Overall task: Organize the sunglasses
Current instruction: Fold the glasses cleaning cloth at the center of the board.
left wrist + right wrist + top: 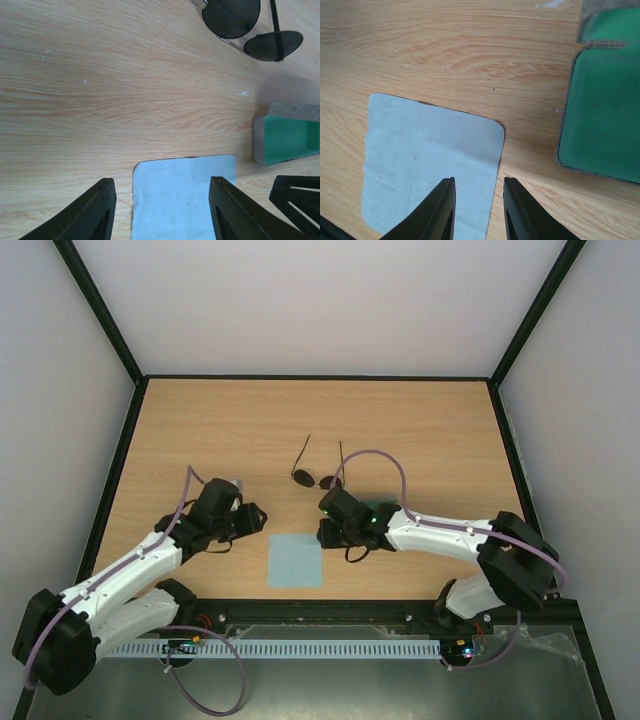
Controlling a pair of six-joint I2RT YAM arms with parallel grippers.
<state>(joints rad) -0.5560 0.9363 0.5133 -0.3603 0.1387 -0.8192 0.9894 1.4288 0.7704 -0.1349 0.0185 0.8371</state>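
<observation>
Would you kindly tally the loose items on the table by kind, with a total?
Sunglasses: 1
Cloth: 1
Case: 1
Total: 3

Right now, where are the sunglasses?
Top view: the sunglasses lie mid-table, beyond the blue cloth and just left of the green-lined case.
</observation>
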